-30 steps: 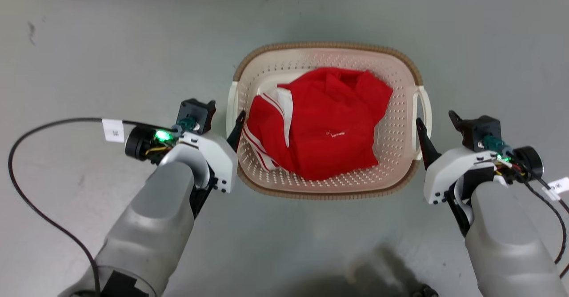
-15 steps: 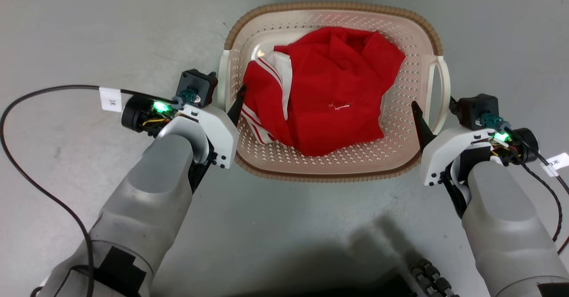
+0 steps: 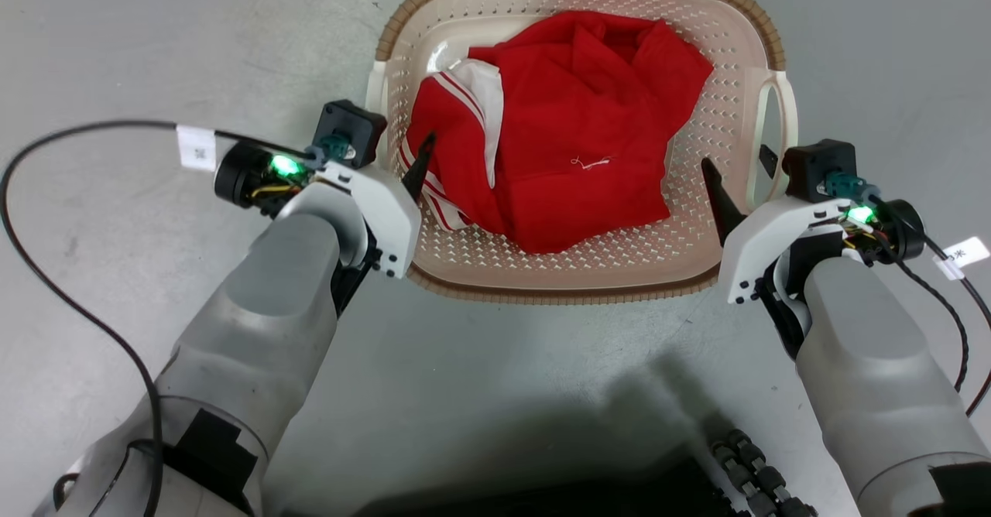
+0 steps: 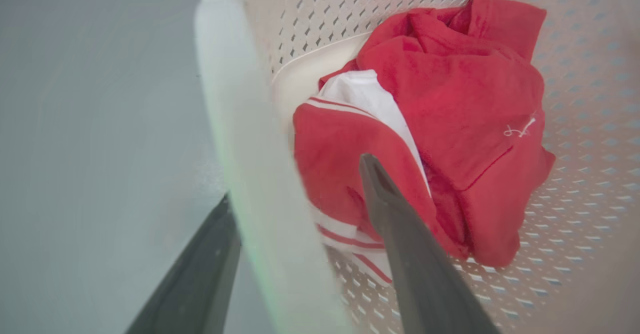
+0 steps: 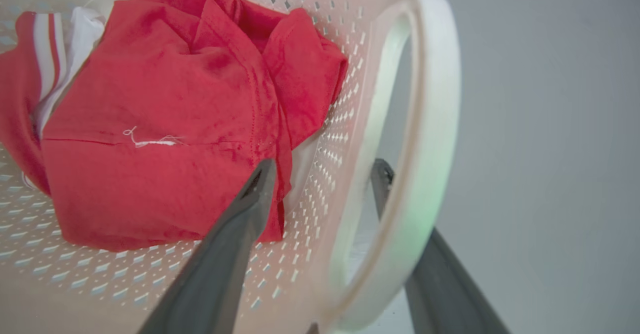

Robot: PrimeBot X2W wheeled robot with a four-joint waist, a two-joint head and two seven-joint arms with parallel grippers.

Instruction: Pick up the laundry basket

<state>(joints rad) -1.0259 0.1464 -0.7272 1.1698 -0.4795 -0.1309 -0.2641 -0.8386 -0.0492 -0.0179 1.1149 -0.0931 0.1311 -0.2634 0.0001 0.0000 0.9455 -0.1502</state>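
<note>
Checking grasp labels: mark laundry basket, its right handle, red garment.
laundry basket (image 3: 557, 297): head view, near brown rim.
right handle (image 5: 440, 124): right wrist view, outer loop.
red garment (image 3: 588, 114): head view, middle.

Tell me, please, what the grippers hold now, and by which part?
Nothing yet: the left gripper and right gripper straddle the side handles of the basket, jaws open.

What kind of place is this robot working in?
Probably a lab or utility room set up for laundry chores: a scuffed grey floor, and a laundry basket holding a red garment.
</note>
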